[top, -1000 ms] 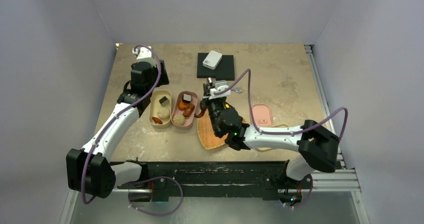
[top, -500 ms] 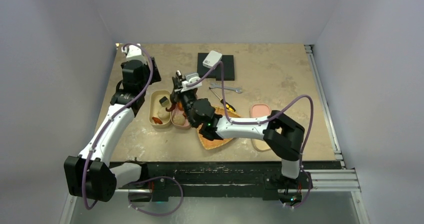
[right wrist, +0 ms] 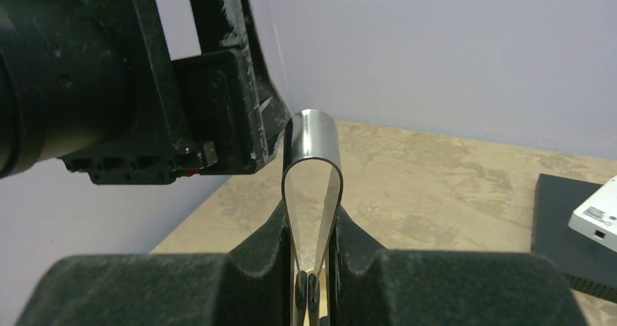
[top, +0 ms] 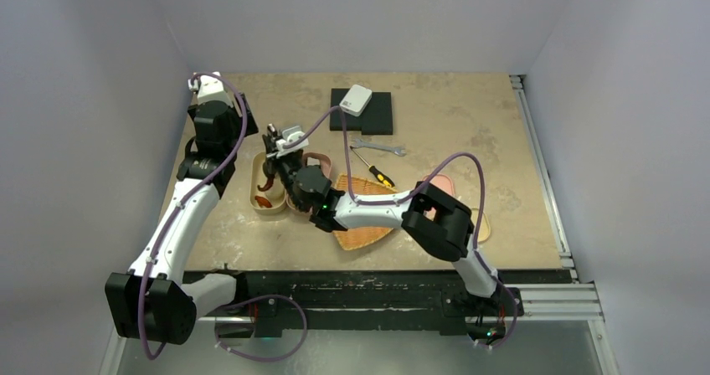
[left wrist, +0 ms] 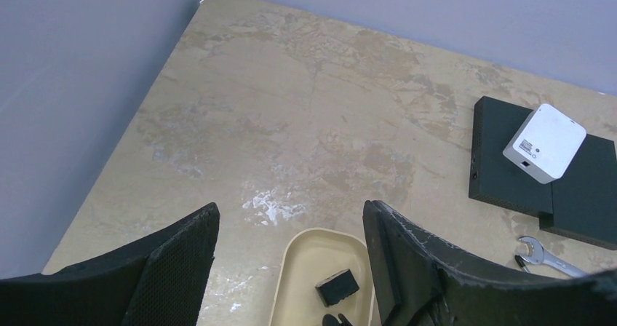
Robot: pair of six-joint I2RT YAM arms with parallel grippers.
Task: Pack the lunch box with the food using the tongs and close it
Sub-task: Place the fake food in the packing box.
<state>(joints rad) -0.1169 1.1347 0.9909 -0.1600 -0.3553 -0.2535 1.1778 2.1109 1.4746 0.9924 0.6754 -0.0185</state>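
My left gripper (left wrist: 291, 217) hangs spread and empty above the far end of the beige tray (left wrist: 313, 249), where a black piece (left wrist: 337, 286) lies. My right gripper (right wrist: 313, 231) pinches the tongs (right wrist: 311, 144) just below their looped end, and over that tray their tips seem to hold the brown sausage (top: 269, 177). I should lower it close to the tray's bottom, then ease my squeeze slowly. The pink lid (top: 437, 179) lies well to the right.
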